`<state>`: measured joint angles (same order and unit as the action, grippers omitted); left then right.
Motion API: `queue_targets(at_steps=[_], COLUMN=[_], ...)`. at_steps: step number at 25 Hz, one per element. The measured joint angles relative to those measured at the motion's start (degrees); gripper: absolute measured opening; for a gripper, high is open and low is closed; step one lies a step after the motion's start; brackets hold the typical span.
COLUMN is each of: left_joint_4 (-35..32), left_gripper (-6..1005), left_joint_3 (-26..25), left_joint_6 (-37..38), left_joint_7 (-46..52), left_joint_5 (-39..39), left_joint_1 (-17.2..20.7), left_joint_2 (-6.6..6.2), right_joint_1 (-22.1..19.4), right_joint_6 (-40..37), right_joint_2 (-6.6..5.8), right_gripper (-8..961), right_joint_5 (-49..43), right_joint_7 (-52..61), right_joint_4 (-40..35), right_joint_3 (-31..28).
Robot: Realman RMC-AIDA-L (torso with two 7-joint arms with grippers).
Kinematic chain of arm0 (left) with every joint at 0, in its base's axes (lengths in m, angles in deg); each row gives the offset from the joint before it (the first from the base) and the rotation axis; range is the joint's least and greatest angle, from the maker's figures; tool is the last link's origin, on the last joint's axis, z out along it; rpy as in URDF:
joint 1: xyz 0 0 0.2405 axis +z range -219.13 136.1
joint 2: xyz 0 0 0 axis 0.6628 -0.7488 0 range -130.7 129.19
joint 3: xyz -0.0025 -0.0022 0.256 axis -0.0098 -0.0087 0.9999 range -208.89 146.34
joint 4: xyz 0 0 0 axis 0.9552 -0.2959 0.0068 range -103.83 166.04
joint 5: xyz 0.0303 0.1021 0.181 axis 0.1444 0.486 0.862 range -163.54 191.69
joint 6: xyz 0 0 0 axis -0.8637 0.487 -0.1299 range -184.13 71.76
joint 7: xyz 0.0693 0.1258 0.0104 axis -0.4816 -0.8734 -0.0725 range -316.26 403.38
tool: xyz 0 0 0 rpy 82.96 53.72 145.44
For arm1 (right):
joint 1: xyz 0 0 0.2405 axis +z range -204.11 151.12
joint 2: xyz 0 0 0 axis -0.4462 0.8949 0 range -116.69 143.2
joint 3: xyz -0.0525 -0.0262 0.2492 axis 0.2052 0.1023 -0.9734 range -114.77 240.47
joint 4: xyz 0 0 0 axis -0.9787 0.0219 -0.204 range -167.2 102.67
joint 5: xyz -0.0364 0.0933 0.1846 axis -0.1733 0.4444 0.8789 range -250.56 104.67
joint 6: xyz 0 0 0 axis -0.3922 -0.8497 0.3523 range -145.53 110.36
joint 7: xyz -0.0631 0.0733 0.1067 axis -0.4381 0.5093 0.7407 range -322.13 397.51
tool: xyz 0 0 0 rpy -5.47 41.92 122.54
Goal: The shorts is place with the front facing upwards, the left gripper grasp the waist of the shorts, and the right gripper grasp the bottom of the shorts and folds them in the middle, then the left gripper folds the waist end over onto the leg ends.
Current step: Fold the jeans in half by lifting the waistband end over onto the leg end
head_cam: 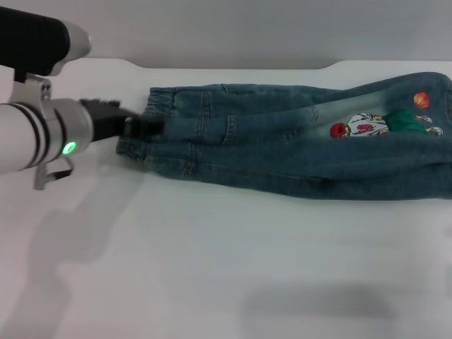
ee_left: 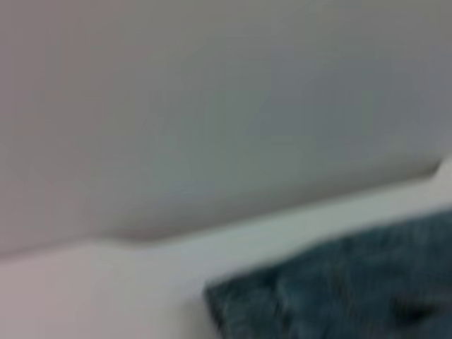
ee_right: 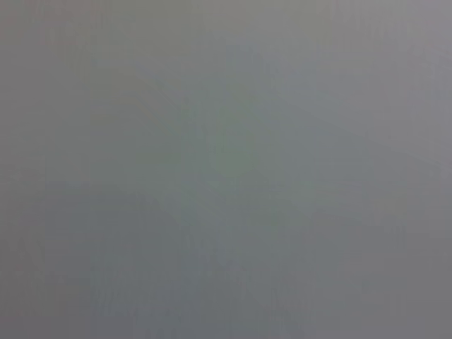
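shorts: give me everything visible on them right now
The shorts are blue denim with pale faded patches, lying flat on the white table, already folded lengthwise. The gathered waist points to the robot's left, the leg ends toward the right edge. A red, orange and green cartoon print sits near the hems. The left gripper is at the waist end.

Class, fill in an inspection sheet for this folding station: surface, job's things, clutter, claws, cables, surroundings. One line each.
Surface: white table, bare in front of the garment.
Job's things: blue denim shorts already folded lengthwise, lying across the far side; waist toward the robot's left; cartoon print facing up near the leg ends.
Clutter: nothing seen.
Claws: left claw at the waist edge, grip state unclear; right claw not in view.
Cables: nothing seen.
Surroundings: plain grey wall behind the table.
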<state>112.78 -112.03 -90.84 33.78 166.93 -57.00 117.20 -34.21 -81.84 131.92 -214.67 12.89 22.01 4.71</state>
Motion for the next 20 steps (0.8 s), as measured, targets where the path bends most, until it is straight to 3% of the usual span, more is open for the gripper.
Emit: queue_targets(at_steps=[1,2,4,9,10,14,20], left_joint_4=[0.0,1.4,0.2,-1.0,-4.4,-7.8,-8.3], left_gripper=[831,831,831,830,829,829,827], left_joint_3=[0.0,-3.5,-4.7,-5.3,-6.1,-6.7,-6.6], left_joint_6=[0.0,-9.7,-11.4,-12.4,-12.8,-12.7,-12.1], left_joint_7=[0.0,-0.2,-0.5,-0.8,-1.5,-2.2,-2.4], left_joint_5=[0.0,2.1,2.9,3.1,3.2,3.2,3.2], left_joint_1=[0.0,-1.2,-1.8,-2.4,-4.1,-6.2,-7.1], left_joint_2=[0.00,-0.05,-0.11,-0.15,-0.14,-0.11,0.02], right_joint_1=[-0.1,-0.2,-0.3,-0.5,-0.5,-0.5,-1.4], right_joint_6=[0.0,0.8,2.0,8.1,8.3,8.3,8.0], right_joint_2=[-0.02,-0.03,-0.07,-0.20,-0.20,-0.20,0.05], right_gripper=[815,815,814,812,811,810,807], right_joint_5=[0.0,0.0,0.0,-0.1,-0.2,-0.3,-0.3], right_joint_7=[0.0,0.0,0.2,0.6,0.6,0.6,0.3], right_joint_4=[0.1,0.5,1.1,3.6,3.6,3.6,3.9], right_joint_3=[-0.1,-0.5,-0.8,-2.6,-2.7,-2.8,-2.8])
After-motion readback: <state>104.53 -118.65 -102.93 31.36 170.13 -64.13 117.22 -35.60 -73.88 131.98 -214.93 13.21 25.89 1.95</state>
